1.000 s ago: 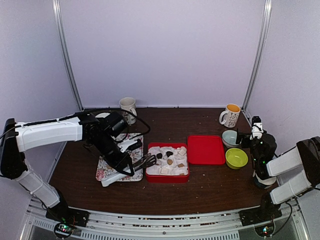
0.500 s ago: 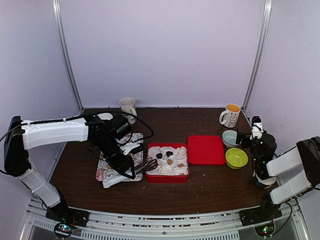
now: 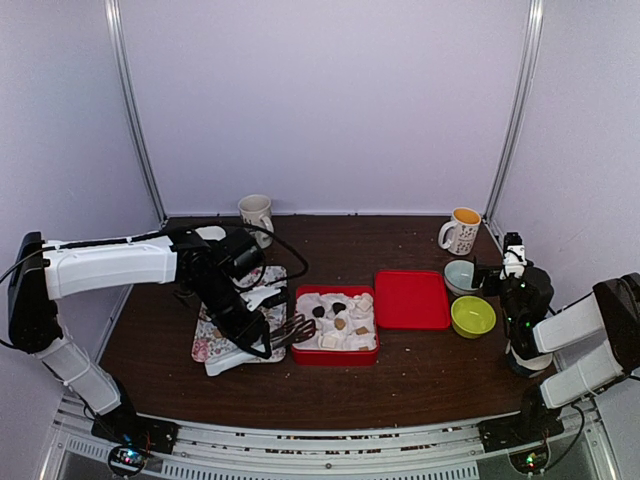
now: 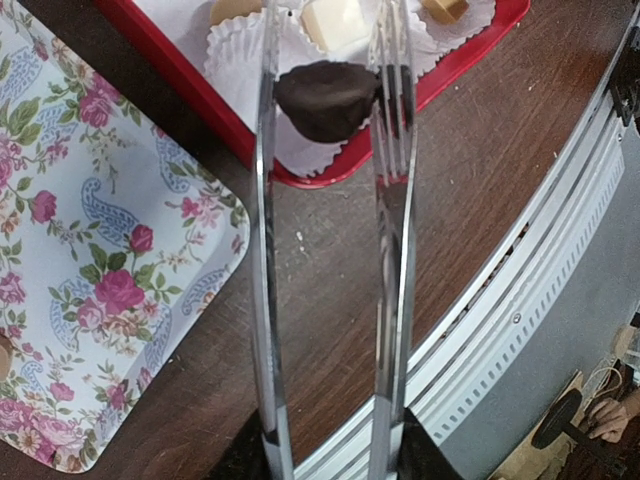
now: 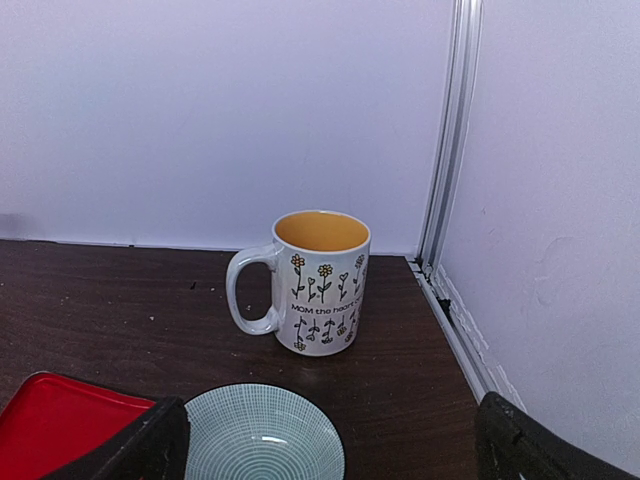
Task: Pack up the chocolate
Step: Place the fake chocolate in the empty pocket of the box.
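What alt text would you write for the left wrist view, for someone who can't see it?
Metal tongs pinch a dark chocolate piece over the edge of a red tray lined with white paper cups. A floral tray lies at the picture's left on the brown table.

High overview, wrist close-ups, red tray [image 3: 336, 357] in two of them

Only dark stubs of the left pincer [image 4: 330, 458] show at the bottom edge, below the tongs [image 4: 392, 250]. The red box [image 4: 180, 80] runs off the top; in the right wrist view the striped bowl [image 5: 262, 432] is cut at the bottom.
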